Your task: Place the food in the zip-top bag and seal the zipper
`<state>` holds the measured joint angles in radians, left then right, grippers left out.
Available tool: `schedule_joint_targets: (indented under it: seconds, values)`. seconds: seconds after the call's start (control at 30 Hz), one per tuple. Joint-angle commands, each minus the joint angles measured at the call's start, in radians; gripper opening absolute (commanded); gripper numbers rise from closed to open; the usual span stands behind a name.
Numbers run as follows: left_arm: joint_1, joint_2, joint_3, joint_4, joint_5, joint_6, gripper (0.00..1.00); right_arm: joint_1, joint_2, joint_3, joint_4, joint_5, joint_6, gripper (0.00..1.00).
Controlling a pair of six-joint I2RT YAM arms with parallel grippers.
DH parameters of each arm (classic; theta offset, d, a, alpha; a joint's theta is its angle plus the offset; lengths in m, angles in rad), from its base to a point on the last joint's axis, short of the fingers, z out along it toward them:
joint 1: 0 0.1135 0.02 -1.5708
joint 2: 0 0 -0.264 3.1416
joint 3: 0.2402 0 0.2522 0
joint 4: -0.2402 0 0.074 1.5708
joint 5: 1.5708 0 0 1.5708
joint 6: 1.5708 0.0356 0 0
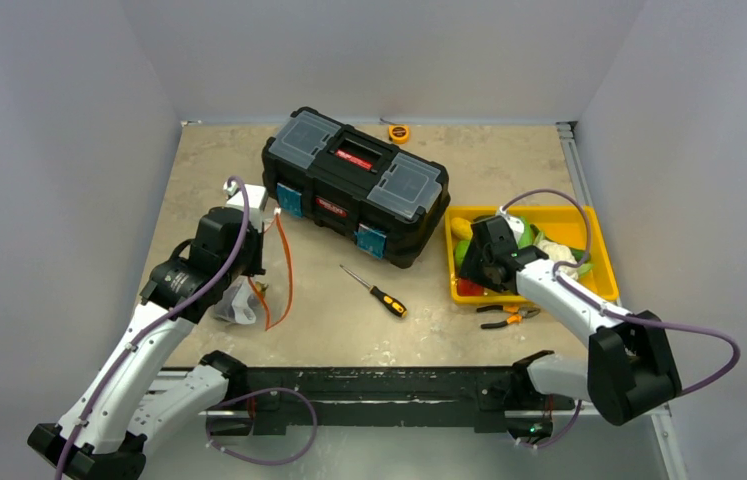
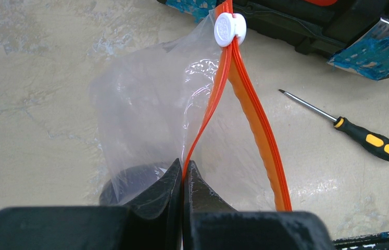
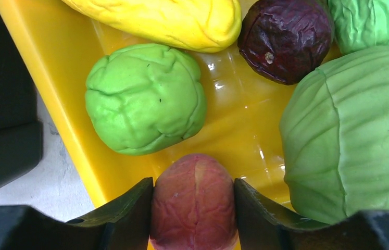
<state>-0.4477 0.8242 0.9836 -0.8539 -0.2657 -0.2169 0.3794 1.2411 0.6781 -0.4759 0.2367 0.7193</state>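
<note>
My left gripper [image 2: 184,172] is shut on one lip of the orange-red zipper [image 2: 210,112] and holds the clear zip-top bag [image 2: 150,120] up with its mouth spread; the white slider [image 2: 227,28] sits at the far end. A dark purple piece [image 2: 129,182] lies inside the bag. In the top view the bag [image 1: 239,300] hangs below the left gripper [image 1: 254,255]. My right gripper [image 3: 193,200] is shut on a red peach-like fruit [image 3: 193,203] over the yellow tray [image 3: 51,104]. A green piece [image 3: 145,96], a yellow piece [image 3: 171,21], a dark purple fruit [image 3: 286,39] and a pale green cabbage [image 3: 353,135] lie in the tray.
A black toolbox [image 1: 354,185] stands at the back centre. A black-and-orange screwdriver [image 1: 374,291] lies mid-table. Orange-handled pliers [image 1: 507,315] lie in front of the tray [image 1: 599,250]. A small orange tape measure [image 1: 399,132] sits by the back wall.
</note>
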Motion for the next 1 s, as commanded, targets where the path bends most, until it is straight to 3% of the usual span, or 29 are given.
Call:
schedule_joint_targets:
  seconds: [0.0, 0.27, 0.37, 0.47, 0.63, 0.73, 0.8, 0.97]
  values:
    - [-0.003, -0.001, 0.013, 0.012, -0.004, 0.002, 0.00, 0.001, -0.049, 0.012, -0.035, 0.029, 0.006, 0.28]
    - [-0.003, -0.002, 0.014, 0.010, -0.003, 0.002, 0.00, 0.001, -0.153, 0.086, -0.093, 0.173, -0.020, 0.11]
    - [-0.003, -0.002, 0.013, 0.012, -0.002, 0.002, 0.00, 0.001, -0.197, 0.135, -0.089, 0.151, -0.091, 0.03]
    - [-0.003, 0.001, 0.014, 0.012, 0.002, 0.003, 0.00, 0.001, -0.262, 0.169, 0.006, -0.037, -0.213, 0.00]
    - [-0.003, -0.002, 0.014, 0.010, -0.003, 0.003, 0.00, 0.038, -0.379, 0.188, 0.169, -0.278, -0.256, 0.00]
    - [-0.003, -0.004, 0.015, 0.010, -0.004, 0.003, 0.00, 0.147, -0.401, 0.195, 0.291, -0.313, -0.254, 0.00]
    - [-0.003, -0.004, 0.015, 0.010, -0.002, 0.003, 0.00, 0.284, -0.373, 0.199, 0.406, -0.311, -0.248, 0.00]
    - [-0.003, -0.005, 0.013, 0.010, -0.007, 0.002, 0.00, 0.543, -0.180, 0.233, 0.685, -0.333, -0.214, 0.00]
